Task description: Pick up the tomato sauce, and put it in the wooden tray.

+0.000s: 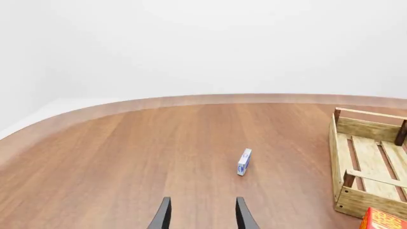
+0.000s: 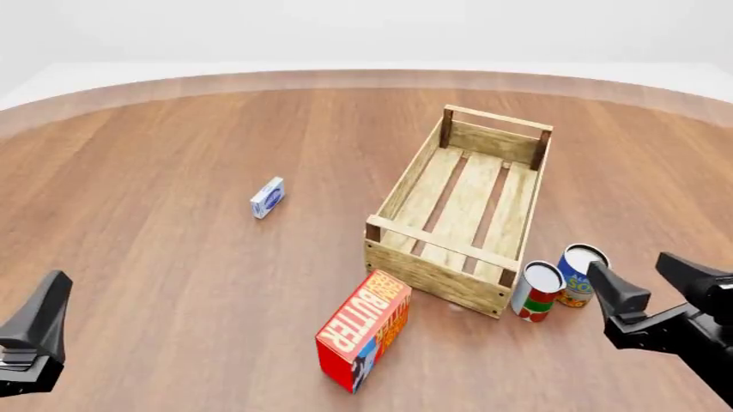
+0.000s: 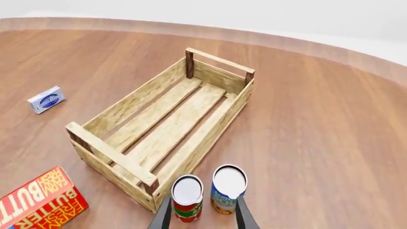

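While the tomato sauce stands just beside the wooden tray's near corner, the right gripper hovers near it, jaws wide; the left gripper is also wide.

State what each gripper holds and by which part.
Nothing is held. The left gripper is open and empty; the right gripper is open, short of the tomato sauce.

Red, white and green tomato sauce with silver-white top; blue and yellow can; pale wooden tray, darker posts; red butter box; reddish-brown counter.
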`<state>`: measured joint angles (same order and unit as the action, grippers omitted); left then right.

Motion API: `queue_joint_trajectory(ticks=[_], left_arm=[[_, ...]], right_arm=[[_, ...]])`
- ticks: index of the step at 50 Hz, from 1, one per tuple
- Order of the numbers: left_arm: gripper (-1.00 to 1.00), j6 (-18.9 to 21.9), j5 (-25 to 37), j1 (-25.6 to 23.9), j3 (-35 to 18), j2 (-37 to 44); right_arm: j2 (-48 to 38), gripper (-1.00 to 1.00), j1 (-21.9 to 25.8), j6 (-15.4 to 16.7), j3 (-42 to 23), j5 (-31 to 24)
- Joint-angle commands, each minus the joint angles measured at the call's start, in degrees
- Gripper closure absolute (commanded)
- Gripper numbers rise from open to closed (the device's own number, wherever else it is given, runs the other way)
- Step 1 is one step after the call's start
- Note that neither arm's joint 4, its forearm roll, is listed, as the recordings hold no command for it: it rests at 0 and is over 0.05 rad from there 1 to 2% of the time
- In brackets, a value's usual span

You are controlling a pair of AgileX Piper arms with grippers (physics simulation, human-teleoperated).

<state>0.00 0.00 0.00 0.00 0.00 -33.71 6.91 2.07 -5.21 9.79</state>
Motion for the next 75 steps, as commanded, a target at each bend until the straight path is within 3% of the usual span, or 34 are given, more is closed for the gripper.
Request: queue_joint_trajectory(ticks=[1, 51, 52, 53, 75], left_arm=[[-1.0, 0.0, 0.0, 0.0, 0.0, 0.0], [-1.0, 0.0, 0.0, 0.0, 0.0, 0.0], [-1.0, 0.0, 0.0, 0.0, 0.0, 0.0], [-1.0, 0.0, 0.0, 0.0, 0.0, 0.0], [-1.0, 0.0, 0.0, 0.0, 0.0, 0.0]], right_arm=[[-2.5, -1.0, 0.59, -0.11, 0.16, 1.82], [-17.41, -1.0, 1.9, -1.03, 1.91, 15.02], [-24.02, -1.0, 2.45, -1.24, 1.55, 19.83], [-25.18, -1.0, 2.59, -1.25, 1.53, 20.87], [-31.48, -1.0, 3.05, -1.78, 2.14, 26.7]])
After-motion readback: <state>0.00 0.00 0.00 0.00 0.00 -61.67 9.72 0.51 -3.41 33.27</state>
